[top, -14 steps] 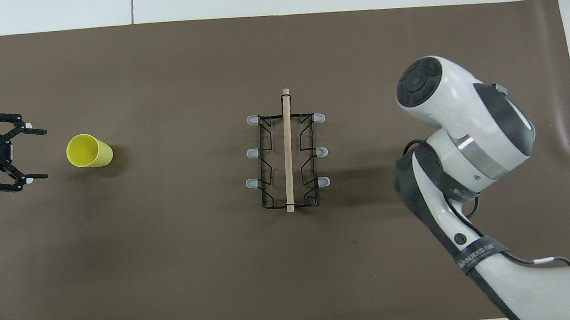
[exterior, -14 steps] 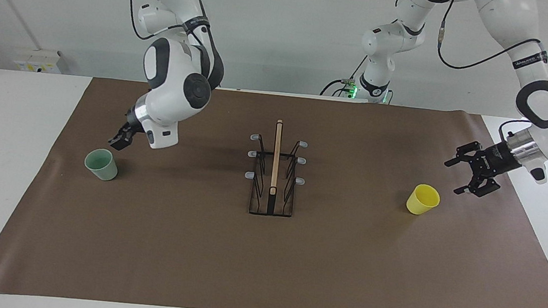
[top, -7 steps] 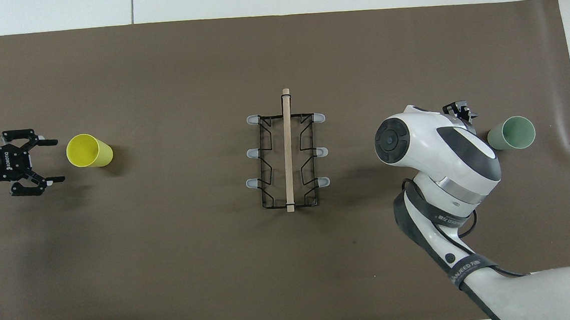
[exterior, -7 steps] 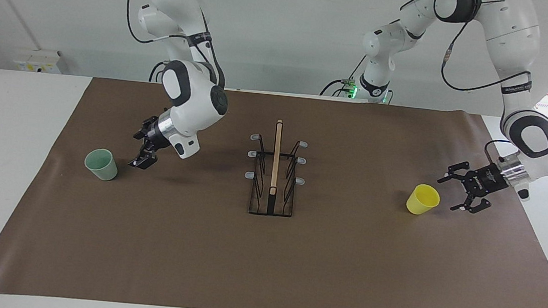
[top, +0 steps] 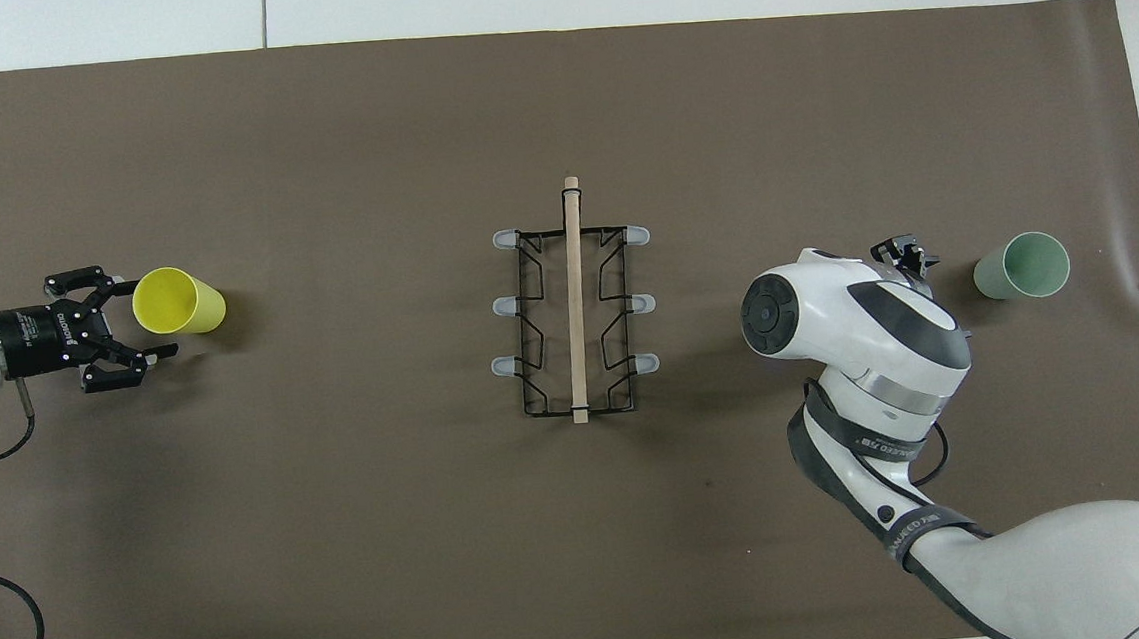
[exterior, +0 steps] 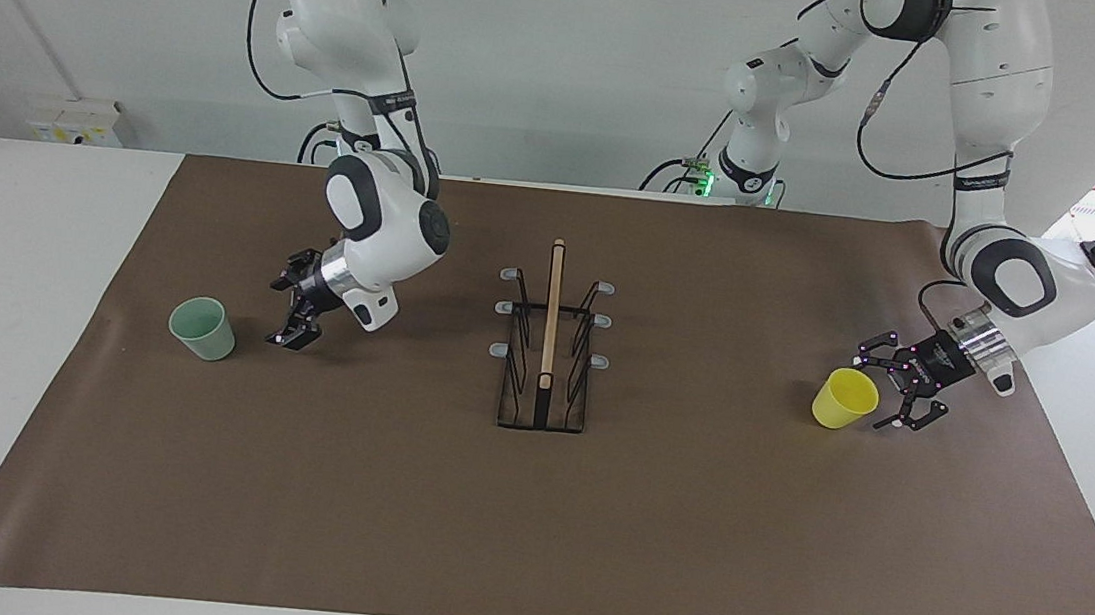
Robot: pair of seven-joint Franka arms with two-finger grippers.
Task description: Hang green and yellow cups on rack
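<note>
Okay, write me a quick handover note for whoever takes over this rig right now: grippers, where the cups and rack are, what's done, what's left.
Left gripper: open, low beside the yellow cup, not gripping it.
Right gripper: open, beside the green cup, clear gap between them.
Both cups stand upright on the brown mat, yellow toward the left arm's end, green toward the right arm's end.
Rack: mid-table between them, nothing on its prongs.
Done: both arms have approached.
Left: grasp each cup and hang it on the rack.
</note>
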